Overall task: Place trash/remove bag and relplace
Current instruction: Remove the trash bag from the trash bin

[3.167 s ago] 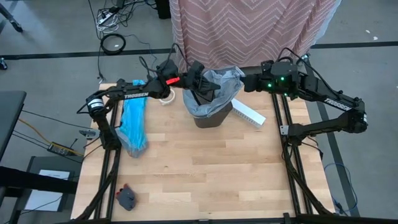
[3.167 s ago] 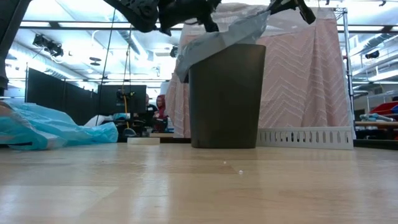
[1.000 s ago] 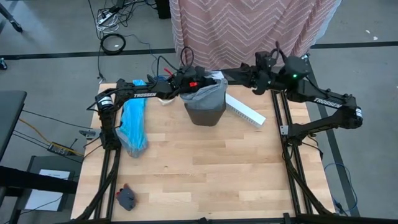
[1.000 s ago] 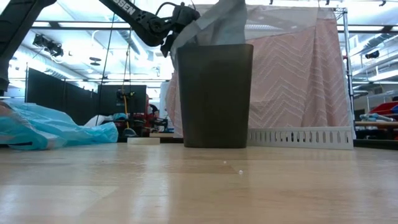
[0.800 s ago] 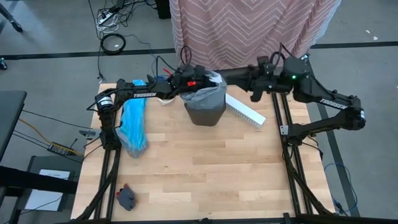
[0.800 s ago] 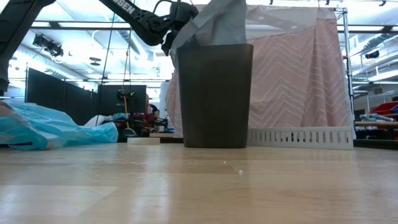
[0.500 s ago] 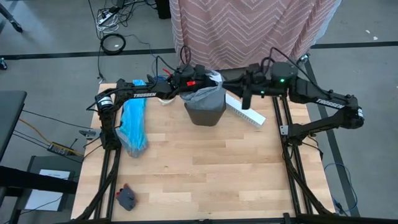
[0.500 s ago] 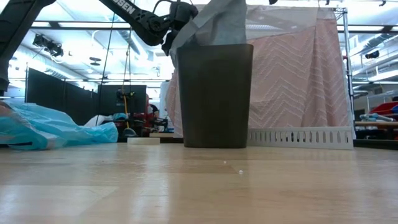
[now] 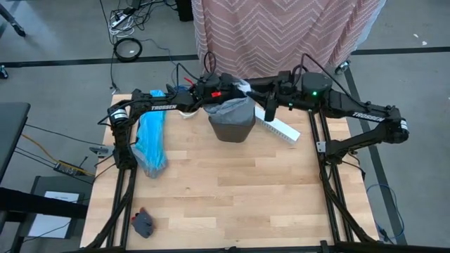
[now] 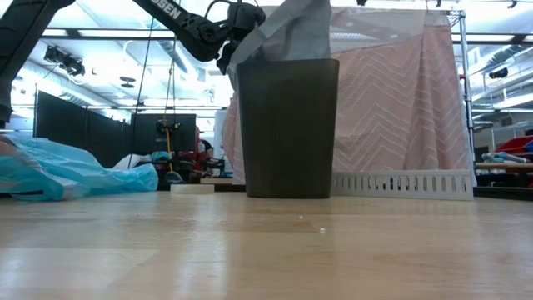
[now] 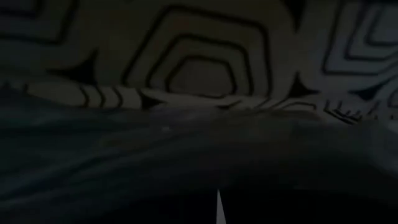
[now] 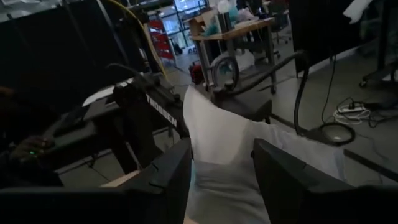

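At bin (image 9: 231, 128) rim: left gripper (image 9: 223, 92) pinching grey bag (image 10: 287, 32); right gripper (image 12: 221, 180) fingers spread around bag edge. Lift evenly, both sides.

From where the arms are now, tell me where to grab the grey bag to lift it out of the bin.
Grip the gathered top of the grey bag, where it bunches in a peak above the bin rim. Come from above; the bin wall hides the rest. The left gripper is at that edge, and the right gripper is above the bin, its open fingers around the bag's raised top.
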### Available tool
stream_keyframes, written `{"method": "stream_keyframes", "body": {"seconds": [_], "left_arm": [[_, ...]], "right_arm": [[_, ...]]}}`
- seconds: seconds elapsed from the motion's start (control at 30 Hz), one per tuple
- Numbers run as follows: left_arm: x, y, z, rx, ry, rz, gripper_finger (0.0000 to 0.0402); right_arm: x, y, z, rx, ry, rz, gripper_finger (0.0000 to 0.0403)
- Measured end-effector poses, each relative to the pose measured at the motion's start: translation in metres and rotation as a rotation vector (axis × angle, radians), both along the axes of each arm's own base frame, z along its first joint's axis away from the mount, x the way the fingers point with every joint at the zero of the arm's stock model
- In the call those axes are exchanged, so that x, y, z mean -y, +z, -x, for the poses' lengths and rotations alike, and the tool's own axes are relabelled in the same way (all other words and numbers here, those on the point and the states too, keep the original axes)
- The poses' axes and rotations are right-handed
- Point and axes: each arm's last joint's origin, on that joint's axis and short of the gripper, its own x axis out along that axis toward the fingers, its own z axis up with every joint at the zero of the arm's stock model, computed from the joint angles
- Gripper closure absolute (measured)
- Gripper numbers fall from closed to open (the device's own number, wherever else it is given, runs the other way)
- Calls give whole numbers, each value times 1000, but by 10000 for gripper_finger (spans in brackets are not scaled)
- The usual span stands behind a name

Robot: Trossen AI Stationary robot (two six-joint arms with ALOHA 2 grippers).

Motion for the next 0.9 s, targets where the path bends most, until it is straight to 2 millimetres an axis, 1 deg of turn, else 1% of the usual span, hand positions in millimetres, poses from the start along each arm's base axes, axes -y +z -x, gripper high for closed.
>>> {"method": "stream_keyframes", "body": {"seconds": [0.2, 0.47, 0.6, 0.67, 0.73, 0.83, 0.9], "left_arm": [[0, 0, 0, 2, 8, -2, 394], [0, 0, 0, 1, 8, -3, 394], [0, -1, 0, -4, 7, -3, 394], [0, -1, 0, -5, 7, -3, 394], [0, -1, 0, -5, 7, -3, 394], [0, -1, 0, -6, 7, -3, 394], [0, -1, 0, -6, 7, -3, 394]], "right_arm": [[2, -7, -11, -32, -8, 10, 232], [4, -7, -12, -34, -35, 50, 215], [8, -6, -13, -21, -49, 56, 214], [10, -7, -15, -16, -54, 52, 226], [12, -8, -16, -18, -56, 50, 250], [12, -9, -18, -24, -55, 48, 299], [12, -9, -18, -17, -55, 46, 343]]}}
